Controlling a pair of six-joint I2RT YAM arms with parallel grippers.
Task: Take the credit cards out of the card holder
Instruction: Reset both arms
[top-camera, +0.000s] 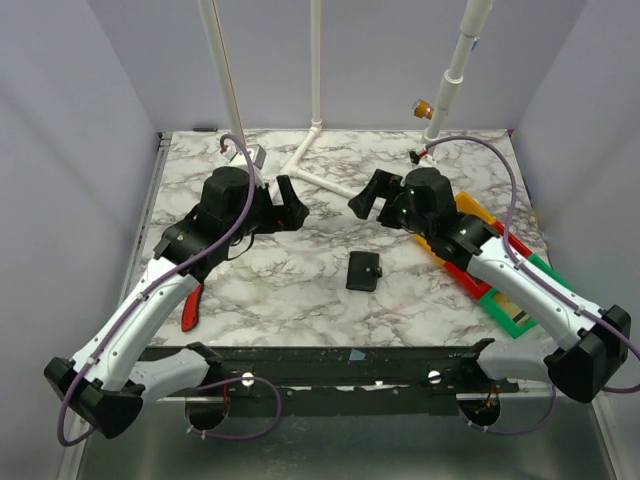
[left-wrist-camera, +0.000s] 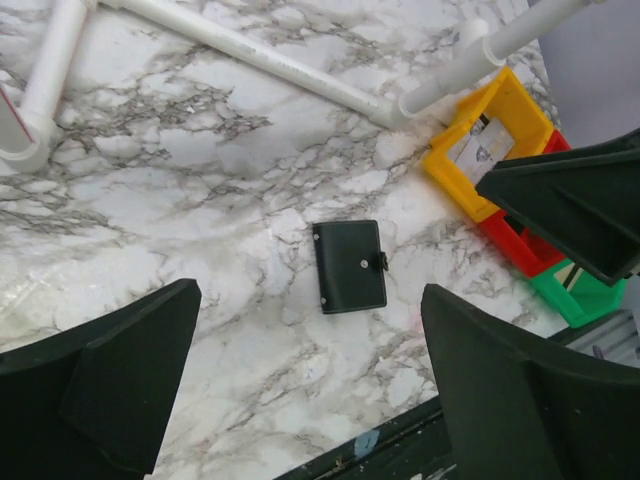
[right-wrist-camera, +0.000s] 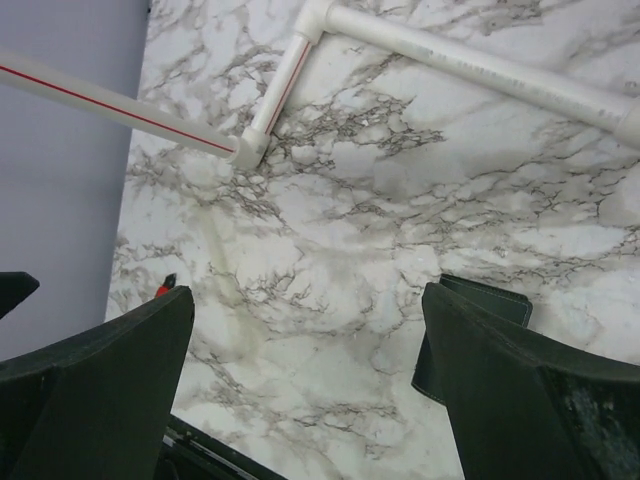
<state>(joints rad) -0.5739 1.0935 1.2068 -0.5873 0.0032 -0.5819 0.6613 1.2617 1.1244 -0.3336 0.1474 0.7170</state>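
The work is done: card holder (top-camera: 364, 271) lies shut, tab unfastened, flat on the marble surface (top-camera: 290, 290) between the arms, no credit cards showing; left claw (top-camera: 283, 205) and right claw (top-camera: 368, 195) hang wide open, empty, well apart from it.

Card holder (right-wrist-camera: 495, 305): I see it partly hidden behind a finger (right-wrist-camera: 540, 410) of my right gripper (right-wrist-camera: 308, 290) at the wrist; bins (top-camera: 505, 312): partly covered by that arm overhead.
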